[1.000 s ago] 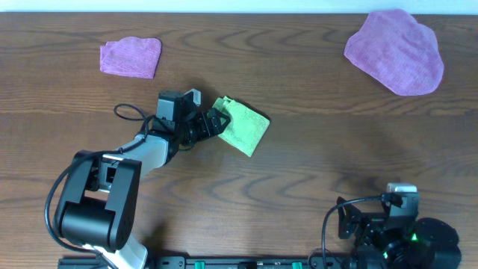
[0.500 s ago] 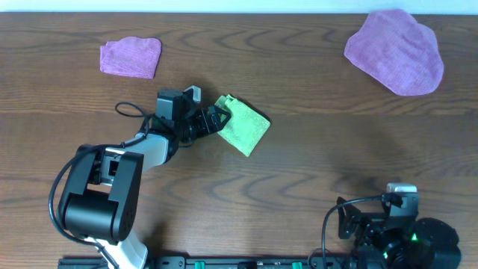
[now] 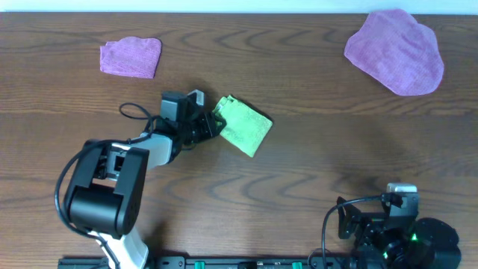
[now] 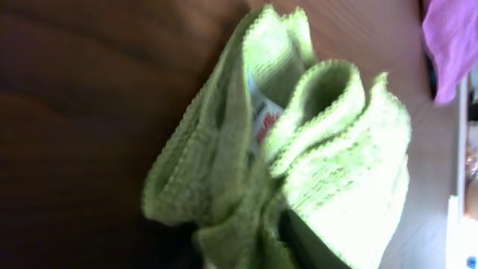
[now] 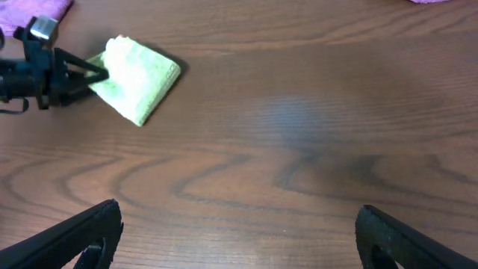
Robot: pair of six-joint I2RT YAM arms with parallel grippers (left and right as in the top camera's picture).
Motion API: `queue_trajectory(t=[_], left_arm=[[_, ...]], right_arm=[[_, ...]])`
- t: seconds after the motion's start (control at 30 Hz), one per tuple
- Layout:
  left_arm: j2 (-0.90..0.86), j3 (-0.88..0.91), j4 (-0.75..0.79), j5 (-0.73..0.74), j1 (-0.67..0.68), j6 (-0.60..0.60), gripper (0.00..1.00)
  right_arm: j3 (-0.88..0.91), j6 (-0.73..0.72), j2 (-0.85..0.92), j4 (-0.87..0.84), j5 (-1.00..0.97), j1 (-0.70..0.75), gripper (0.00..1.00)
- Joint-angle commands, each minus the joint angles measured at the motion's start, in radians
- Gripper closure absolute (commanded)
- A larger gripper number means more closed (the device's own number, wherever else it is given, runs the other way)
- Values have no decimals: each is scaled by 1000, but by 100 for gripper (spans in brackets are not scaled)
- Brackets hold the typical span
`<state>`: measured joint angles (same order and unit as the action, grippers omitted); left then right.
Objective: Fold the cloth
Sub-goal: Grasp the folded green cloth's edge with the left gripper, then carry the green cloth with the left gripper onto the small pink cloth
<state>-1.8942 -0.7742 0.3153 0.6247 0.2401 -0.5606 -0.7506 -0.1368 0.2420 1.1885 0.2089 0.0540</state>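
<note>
The cloth [image 3: 245,127], a lime-green towel folded into a small square, lies left of the table's middle. My left gripper [image 3: 213,123] is at its left corner, with the jaws closed on the fabric. In the left wrist view the cloth [image 4: 328,149] is bunched into ridges, a white tag shows between its layers, and dark fingers [image 4: 299,235] pinch the folds at the bottom edge. From the right wrist view the cloth [image 5: 138,78] and the left gripper [image 5: 93,75] sit far off at the upper left. My right gripper [image 5: 239,220] stands open over bare wood, holding nothing.
A small folded purple cloth [image 3: 131,57] lies at the back left. A large purple cloth [image 3: 396,51] lies at the back right. The right arm [image 3: 396,217] is parked at the front right edge. A black cable [image 3: 131,112] loops beside the left wrist.
The left gripper's jaws have closed on the cloth's left corner, bunching it. The gripper and cloth have barely shifted. The right arm has not moved.
</note>
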Motion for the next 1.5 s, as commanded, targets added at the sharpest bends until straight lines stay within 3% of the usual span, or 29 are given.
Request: queue_trajectory(t=[0.0, 0.07, 0.8, 1.2, 1.47], left_arm=[[-109, 81, -79, -81, 30, -6, 86], [-109, 78, -79, -81, 28, -21, 94], [-105, -238, -146, 23, 27, -14, 94], [-72, -500, -419, -77, 14, 154, 94], [-72, -555, -447, -82, -69, 166, 94]], right_arm=[[0, 11, -2, 0, -2, 5, 1], [0, 11, -2, 0, -2, 5, 1], [0, 11, -2, 0, -2, 5, 1], [0, 11, -2, 0, -2, 5, 1], [0, 11, -2, 0, -2, 5, 1]])
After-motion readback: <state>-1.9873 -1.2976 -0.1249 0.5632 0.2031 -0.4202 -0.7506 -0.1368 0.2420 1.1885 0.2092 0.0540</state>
